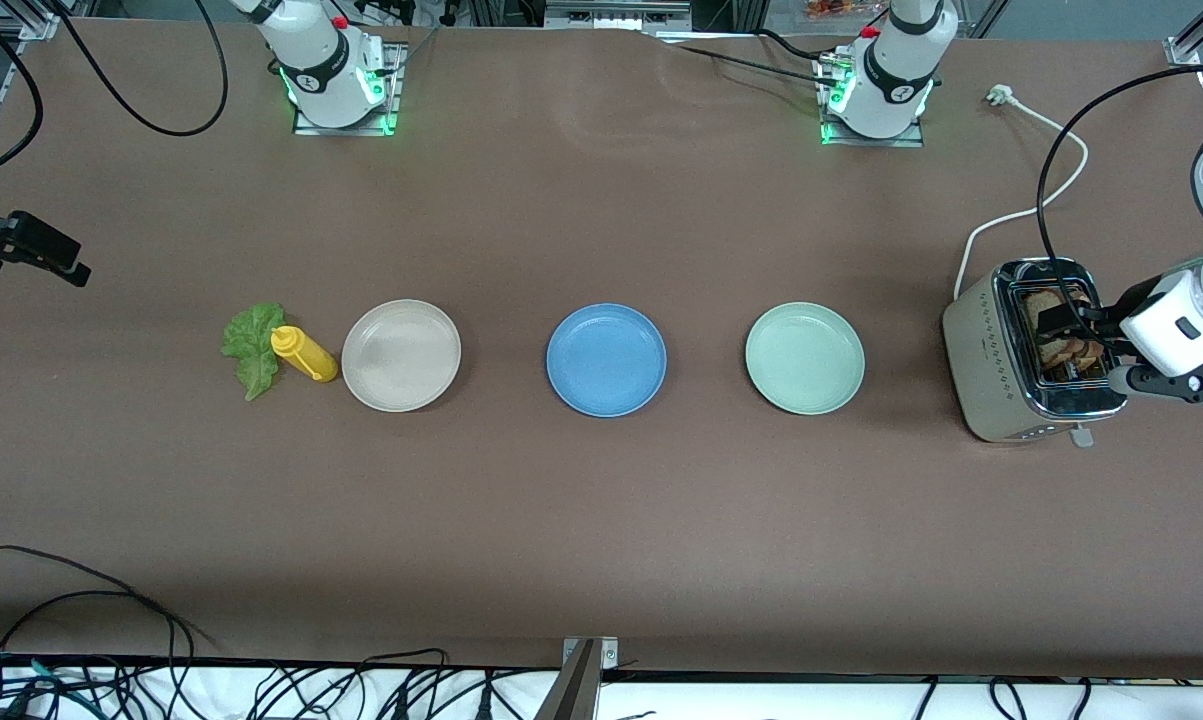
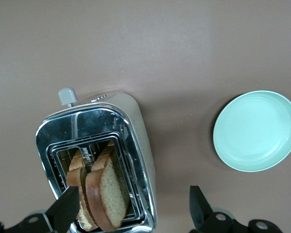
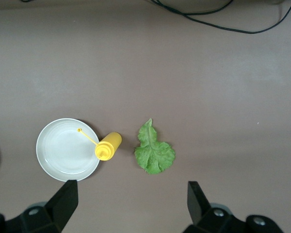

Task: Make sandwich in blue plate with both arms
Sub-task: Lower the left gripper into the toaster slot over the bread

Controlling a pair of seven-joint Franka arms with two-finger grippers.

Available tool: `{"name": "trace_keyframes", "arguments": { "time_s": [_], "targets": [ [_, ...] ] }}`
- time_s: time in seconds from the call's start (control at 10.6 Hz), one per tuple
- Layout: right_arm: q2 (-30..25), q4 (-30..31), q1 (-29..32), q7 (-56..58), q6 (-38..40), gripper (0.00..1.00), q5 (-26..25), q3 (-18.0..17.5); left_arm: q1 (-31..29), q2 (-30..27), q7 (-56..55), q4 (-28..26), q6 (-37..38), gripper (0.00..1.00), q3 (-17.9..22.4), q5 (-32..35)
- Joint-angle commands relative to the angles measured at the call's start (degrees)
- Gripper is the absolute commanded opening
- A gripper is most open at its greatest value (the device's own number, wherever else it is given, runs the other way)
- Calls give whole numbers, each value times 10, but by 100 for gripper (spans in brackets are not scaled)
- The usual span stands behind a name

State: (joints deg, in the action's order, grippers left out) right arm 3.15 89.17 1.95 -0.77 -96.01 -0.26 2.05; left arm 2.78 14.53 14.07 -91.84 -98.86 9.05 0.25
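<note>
Black cables [image 1: 81, 600] trail over the table [image 1: 601, 520] at its camera-side edge, toward the right arm's end and nearer the front camera than the blue plate [image 1: 606, 360]. A wide strip of bare brown tabletop separates that edge from the plate.

The right gripper [image 1: 61, 265] hangs over bare table at the right arm's end, well apart from the blue plate. In the right wrist view the right gripper [image 3: 131, 187] has its fingers spread wide, with nothing between them.

The rest lies in one row level with the blue plate. The lettuce leaf [image 1: 251, 348] lies flat on the table, farthest from it on the right arm's side. The yellow squeeze bottle [image 1: 306, 353] sits between the leaf and the beige plate [image 1: 401, 355]. The blue plate is mid-row, with clear gaps to both neighbours. The pale green plate [image 1: 804, 358] sits toward the left arm's end.

The toaster [image 1: 981, 370] stands past the green plate, close to the table's end, and its white cord [image 1: 1021, 215] runs away from the camera. Two bread slices [image 2: 104, 189] stand in its slots.

The left gripper [image 1: 1071, 325] is over the toaster. In its wrist view the left gripper [image 2: 133, 191] is spread wide, with one finger [image 2: 68, 206] by the bread and the other clear of the toaster's side.

A small mark inside the slot and round logos on the arm bases are too small to read.
</note>
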Motion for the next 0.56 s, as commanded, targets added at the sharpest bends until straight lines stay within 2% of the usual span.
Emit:
{"name": "trace_keyframes", "arguments": {
  "time_s": [0.0, 0.47],
  "targets": [
    [-1, -8, 0, 4, 10, 100, -1, 0, -1, 10, 29, -5, -19, 100, 13, 8],
    [-1, -8, 0, 4, 10, 100, -2, 0, -7, 36, 51, -8, -51, 100, 18, 8]
  ]
}}
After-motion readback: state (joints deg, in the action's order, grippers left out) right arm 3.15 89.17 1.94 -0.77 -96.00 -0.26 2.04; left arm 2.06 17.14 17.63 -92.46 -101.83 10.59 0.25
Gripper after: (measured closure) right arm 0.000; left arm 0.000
